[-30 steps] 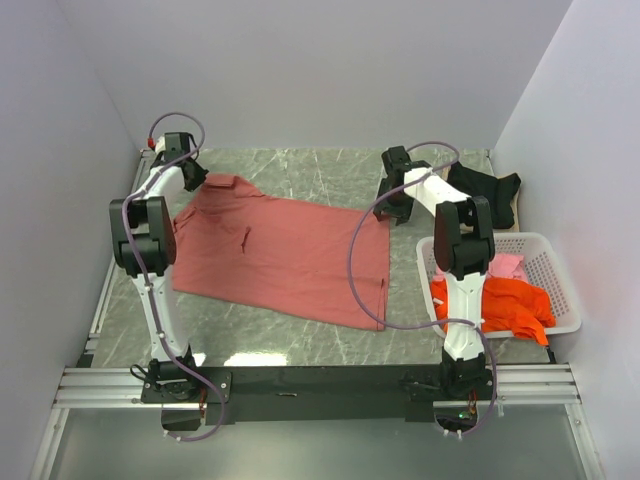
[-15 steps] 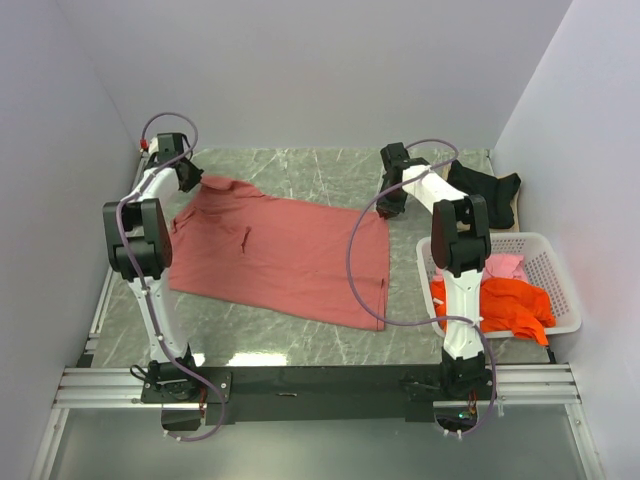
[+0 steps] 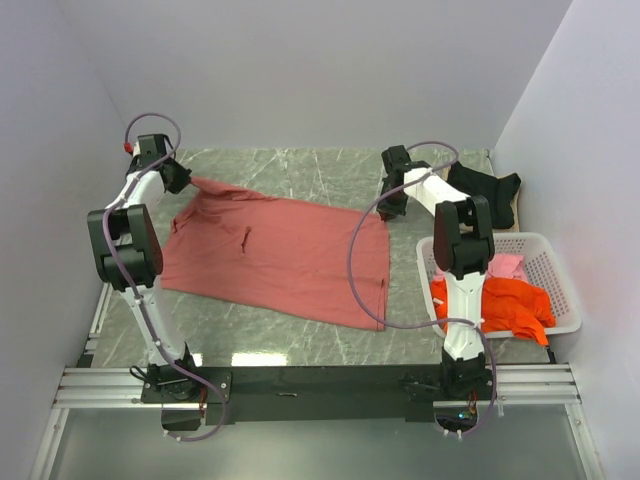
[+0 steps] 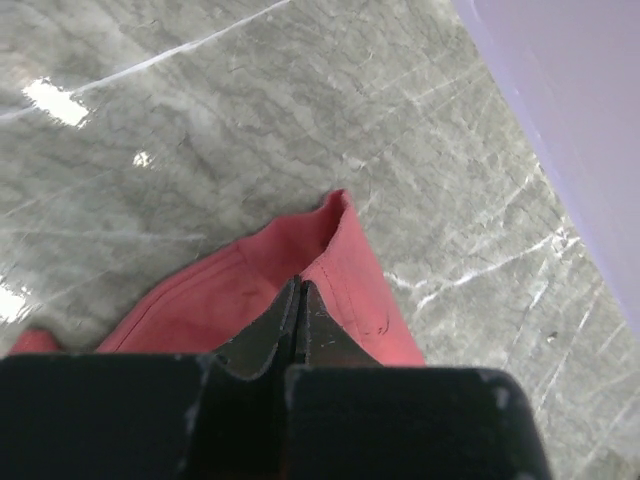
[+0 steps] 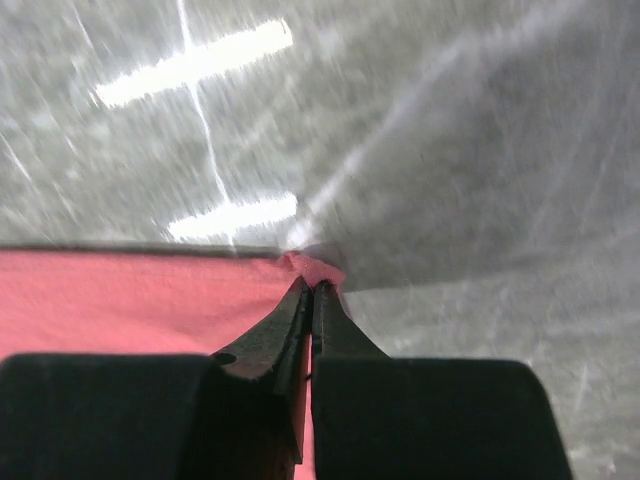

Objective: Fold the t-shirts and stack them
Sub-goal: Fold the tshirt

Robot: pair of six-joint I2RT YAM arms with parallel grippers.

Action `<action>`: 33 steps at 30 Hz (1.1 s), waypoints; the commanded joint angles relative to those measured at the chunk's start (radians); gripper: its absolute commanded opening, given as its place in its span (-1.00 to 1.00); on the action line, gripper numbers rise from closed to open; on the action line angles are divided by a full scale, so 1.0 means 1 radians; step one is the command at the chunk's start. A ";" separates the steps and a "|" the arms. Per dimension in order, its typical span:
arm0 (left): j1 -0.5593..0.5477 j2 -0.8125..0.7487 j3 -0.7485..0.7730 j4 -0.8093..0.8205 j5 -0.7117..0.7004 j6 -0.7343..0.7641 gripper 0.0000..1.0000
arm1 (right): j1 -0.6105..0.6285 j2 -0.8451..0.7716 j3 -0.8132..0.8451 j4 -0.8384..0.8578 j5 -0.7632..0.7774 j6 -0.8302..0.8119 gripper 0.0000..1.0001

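Brick-red t-shirt (image 3: 275, 255) lies spread overhead; wrist views show left gripper (image 4: 299, 298) and right gripper (image 5: 311, 297) pinching its corners (jaws fully closed).

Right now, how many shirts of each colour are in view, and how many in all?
Red shirt: 1
Black shirt: 1
Orange shirt: 1
Pink shirt: 1
Total: 4
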 commanded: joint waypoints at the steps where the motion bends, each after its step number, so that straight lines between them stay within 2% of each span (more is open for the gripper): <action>1: 0.018 -0.109 -0.045 0.017 0.040 0.006 -0.99 | -0.004 -0.117 -0.055 0.001 -0.002 -0.041 -1.00; 13: 0.065 -0.282 -0.157 -0.025 0.118 0.032 -0.99 | 0.034 -0.294 -0.174 -0.074 0.005 -0.123 -1.00; 22: 0.128 -0.471 -0.286 -0.075 0.184 0.056 -0.99 | 0.094 -0.418 -0.325 -0.071 0.021 -0.116 -1.00; 33: 0.182 -0.672 -0.461 -0.134 0.183 0.098 -0.99 | 0.196 -0.524 -0.424 -0.085 0.064 -0.091 -1.00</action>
